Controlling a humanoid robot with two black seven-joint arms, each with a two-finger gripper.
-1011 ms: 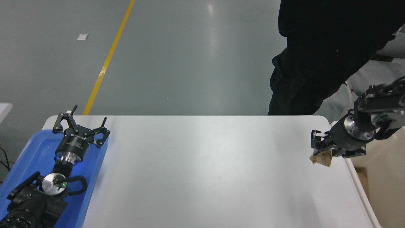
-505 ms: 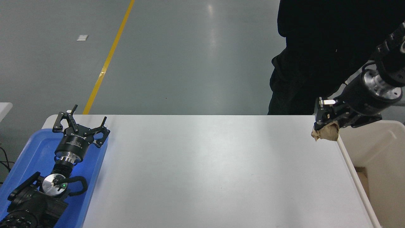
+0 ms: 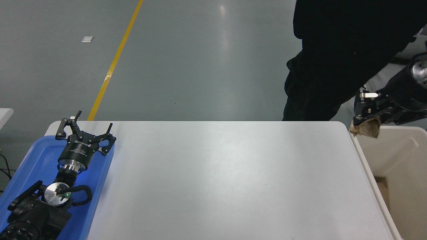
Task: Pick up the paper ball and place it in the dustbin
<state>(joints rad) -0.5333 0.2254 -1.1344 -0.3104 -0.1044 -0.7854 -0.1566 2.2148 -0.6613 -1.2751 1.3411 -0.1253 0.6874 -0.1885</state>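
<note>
The right tool point(image 3: 366, 120) is pinching the tan paper ball point(image 3: 365, 129) from above, so the wad hangs below it in the air at the far right, high above the white tabletop point(image 3: 220, 176) and not yet over the cream dustbin point(image 3: 400, 160); I'd judge it is held there so that letting go drops it inside. The left tool point(image 3: 85, 133) sits parked with its fingers spread over the blue tray point(image 3: 30, 160) at the near left, well out of the way. A person in black clothing point(image 3: 337, 60) stands just beyond the tabletop's far right corner, close to the arm.
</note>
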